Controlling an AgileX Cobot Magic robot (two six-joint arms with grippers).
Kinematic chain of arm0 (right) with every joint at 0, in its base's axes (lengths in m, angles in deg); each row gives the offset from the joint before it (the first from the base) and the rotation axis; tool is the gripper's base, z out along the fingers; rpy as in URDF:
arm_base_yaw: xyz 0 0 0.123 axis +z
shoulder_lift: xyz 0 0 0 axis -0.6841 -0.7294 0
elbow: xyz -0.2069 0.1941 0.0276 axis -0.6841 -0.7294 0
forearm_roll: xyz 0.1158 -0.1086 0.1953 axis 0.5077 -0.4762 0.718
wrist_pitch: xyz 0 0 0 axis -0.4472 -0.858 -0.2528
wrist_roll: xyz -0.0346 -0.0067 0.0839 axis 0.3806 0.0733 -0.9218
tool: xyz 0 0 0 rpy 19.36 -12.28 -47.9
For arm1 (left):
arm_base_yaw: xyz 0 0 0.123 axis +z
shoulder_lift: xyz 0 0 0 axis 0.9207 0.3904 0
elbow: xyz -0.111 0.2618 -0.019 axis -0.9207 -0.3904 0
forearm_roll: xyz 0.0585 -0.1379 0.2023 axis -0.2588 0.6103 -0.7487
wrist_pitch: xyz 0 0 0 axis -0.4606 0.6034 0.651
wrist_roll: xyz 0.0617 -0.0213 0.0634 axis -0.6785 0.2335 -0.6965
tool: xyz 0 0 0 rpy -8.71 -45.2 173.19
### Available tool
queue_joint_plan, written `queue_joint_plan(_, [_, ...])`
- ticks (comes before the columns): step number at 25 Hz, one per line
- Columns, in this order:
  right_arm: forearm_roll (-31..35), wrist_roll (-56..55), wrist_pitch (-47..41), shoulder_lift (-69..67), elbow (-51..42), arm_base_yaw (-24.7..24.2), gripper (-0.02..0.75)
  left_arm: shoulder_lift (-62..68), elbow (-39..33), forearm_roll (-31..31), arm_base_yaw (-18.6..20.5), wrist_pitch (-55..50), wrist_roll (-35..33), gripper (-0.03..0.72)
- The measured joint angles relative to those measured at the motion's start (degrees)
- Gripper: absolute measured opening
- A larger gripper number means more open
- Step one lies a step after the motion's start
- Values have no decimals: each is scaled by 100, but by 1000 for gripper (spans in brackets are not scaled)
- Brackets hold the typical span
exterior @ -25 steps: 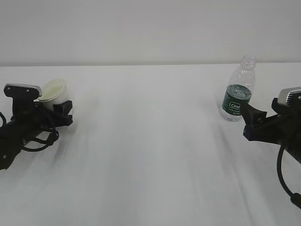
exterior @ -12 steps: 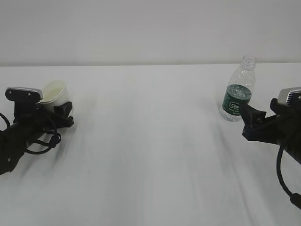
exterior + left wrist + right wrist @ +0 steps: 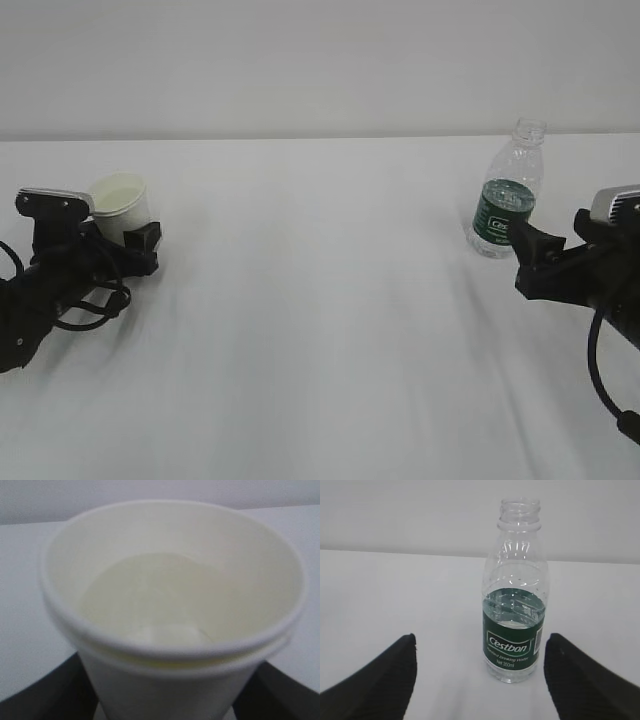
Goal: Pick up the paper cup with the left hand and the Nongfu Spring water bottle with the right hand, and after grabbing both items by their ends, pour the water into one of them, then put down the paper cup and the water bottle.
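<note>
- Left hand (image 3: pixel 125 243): black arm lying low over the white table (image 3: pixel 320 330), grey-silver plate behind the gripper; black fingers (image 3: pixel 55 690) stand either side of the paper cup's lower wall; whether they press the cup or stand just off it cannot be told from the wrist view, where only their dark edges show at the bottom corners.
- Paper cup (image 3: pixel 121 206) (image 3: pixel 172 605): white, tapered, rolled rim, pale cream inside; sits upright between the left fingers, rim above them and close under the wrist camera; interior shows a pale flat bottom, and whether liquid lies in it cannot be told.
- Right hand (image 3: pixel 532 262): black arm with grey-silver plate and looping black cable; jaws spread wide with nothing between them; both fingers (image 3: pixel 375 680) visible at the lower corners of the wrist view.
- C'estbon water bottle (image 3: pixel 508 203) (image 3: pixel 516 597): clear, uncapped, dark green label with white lettering; stands upright on the table ahead of the right gripper, centred on the gap between its fingers, apart from both.
- Water (image 3: pixel 514 611): clear; level lies near the top edge of the label.
</note>
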Motion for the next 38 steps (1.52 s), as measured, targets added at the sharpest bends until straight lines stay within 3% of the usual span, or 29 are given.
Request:
queue_joint_plan(10, [0,-8,0,0,0,0,593,-131,-34,0,0,-20,0,549])
queue_joint_plan(27, [0,-8,0,368,-14,0,593,-830,-884,45,0,-45,0,552])
queue_joint_plan(38, [-149,-50,-61,368,-19,0,593,-829,-927,54,0,-45,0,626])
